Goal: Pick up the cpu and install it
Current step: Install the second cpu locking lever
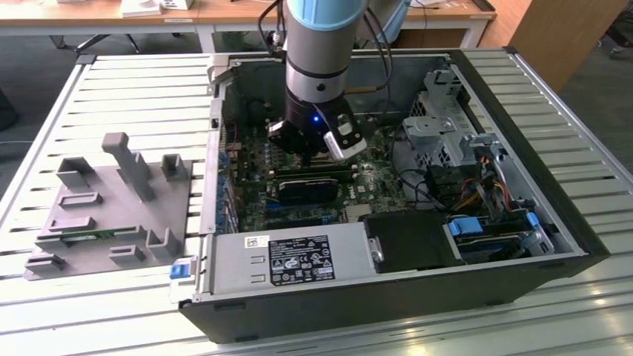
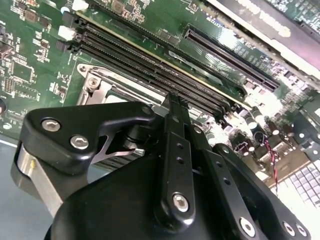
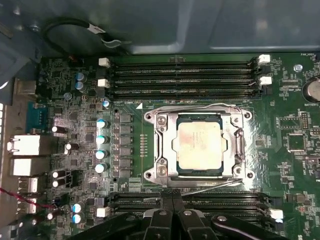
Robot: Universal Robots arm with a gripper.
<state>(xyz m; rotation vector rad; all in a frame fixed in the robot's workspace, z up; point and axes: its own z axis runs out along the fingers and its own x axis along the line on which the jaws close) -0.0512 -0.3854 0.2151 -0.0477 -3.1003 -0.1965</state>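
Observation:
The cpu [image 3: 200, 146], a square chip with a shiny silver-grey top, lies flat inside the metal socket frame [image 3: 159, 145] on the green motherboard in the first wrist view. My gripper [image 3: 172, 212] hangs just off the socket's edge, over the nearer row of memory slots [image 3: 225, 201], with its black fingers pressed together and nothing between them. In the second wrist view the gripper [image 2: 172, 102] points at the slots beside a corner of the socket frame [image 2: 107, 85]. The exterior view has the gripper [image 1: 314, 157] low inside the open computer case [image 1: 568, 222], above the board.
More memory slots [image 3: 180, 75] run along the socket's far side. A silver power supply [image 1: 287, 259], a black block [image 1: 307, 191], a drive cage [image 1: 445, 119] and loose cables [image 1: 475, 185] crowd the case. A grey fixture tray [image 1: 99, 215] stands at the exterior view's left.

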